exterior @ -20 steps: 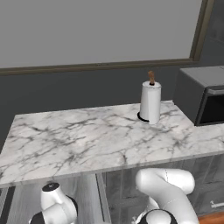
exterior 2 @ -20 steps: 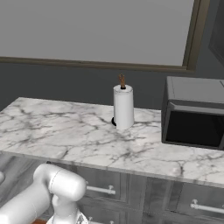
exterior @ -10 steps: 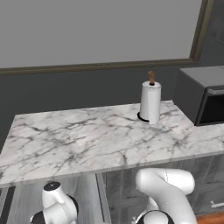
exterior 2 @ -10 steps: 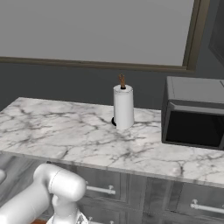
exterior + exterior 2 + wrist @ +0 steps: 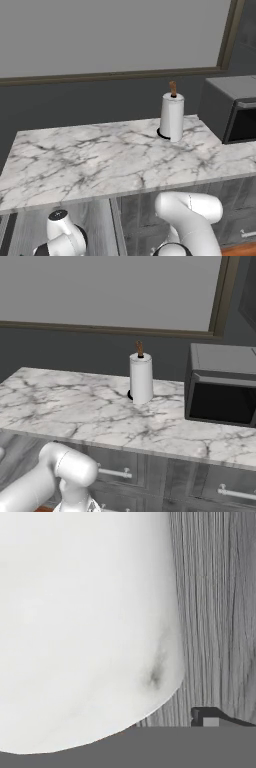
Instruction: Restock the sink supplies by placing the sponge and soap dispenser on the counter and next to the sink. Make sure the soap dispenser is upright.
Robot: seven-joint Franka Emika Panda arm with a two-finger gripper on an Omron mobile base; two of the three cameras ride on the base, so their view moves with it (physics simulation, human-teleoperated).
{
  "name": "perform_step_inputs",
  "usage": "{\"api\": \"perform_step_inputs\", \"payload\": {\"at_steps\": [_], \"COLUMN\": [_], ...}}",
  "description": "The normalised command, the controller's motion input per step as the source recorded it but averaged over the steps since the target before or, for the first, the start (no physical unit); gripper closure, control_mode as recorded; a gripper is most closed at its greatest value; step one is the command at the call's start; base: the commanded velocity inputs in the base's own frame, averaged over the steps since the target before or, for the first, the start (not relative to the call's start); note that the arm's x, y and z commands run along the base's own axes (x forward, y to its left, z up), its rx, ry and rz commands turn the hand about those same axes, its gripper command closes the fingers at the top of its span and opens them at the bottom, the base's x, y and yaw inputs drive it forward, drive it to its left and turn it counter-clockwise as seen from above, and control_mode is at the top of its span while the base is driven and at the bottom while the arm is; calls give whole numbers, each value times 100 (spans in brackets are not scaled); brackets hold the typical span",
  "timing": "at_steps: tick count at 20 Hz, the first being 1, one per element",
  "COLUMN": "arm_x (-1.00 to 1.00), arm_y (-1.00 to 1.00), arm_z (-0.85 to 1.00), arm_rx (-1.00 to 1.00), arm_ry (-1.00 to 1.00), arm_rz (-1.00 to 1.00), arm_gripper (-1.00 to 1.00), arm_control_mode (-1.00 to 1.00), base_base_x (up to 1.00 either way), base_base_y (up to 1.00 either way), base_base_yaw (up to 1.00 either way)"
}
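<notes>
While the pincer (image 5: 210,719) is hanging spread wide around what seems to be the soap dispenser, low by the cabinet fronts, the sponge is lying somewhere unseen, off this desk (image 5: 100,160).

A white marble worktop (image 5: 75,411) runs across, grey-veined. Near its back edge a paper-towel roll (image 5: 141,377) stands upright on a dark base, a brown spindle poking from its top. Toward the right end sits a dark microwave (image 5: 222,385), well apart from the roll. Grey drawer fronts (image 5: 200,481), seemingly with bar handles, lie below the front edge.
</notes>
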Motion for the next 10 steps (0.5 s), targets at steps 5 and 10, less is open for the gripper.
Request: {"api": "perform_step_inputs", "payload": {"at_steps": [5, 10], "arm_x": [4, 10], "arm_y": [0, 0], "arm_z": [-3, -8], "arm_rx": [0, 0], "arm_ry": [0, 0], "arm_rz": [-7, -5], "arm_gripper": [-100, 100], "arm_control_mode": [-100, -100], "base_base_x": [0, 0], "base_base_y": [0, 0], "base_base_yaw": [0, 0]}}
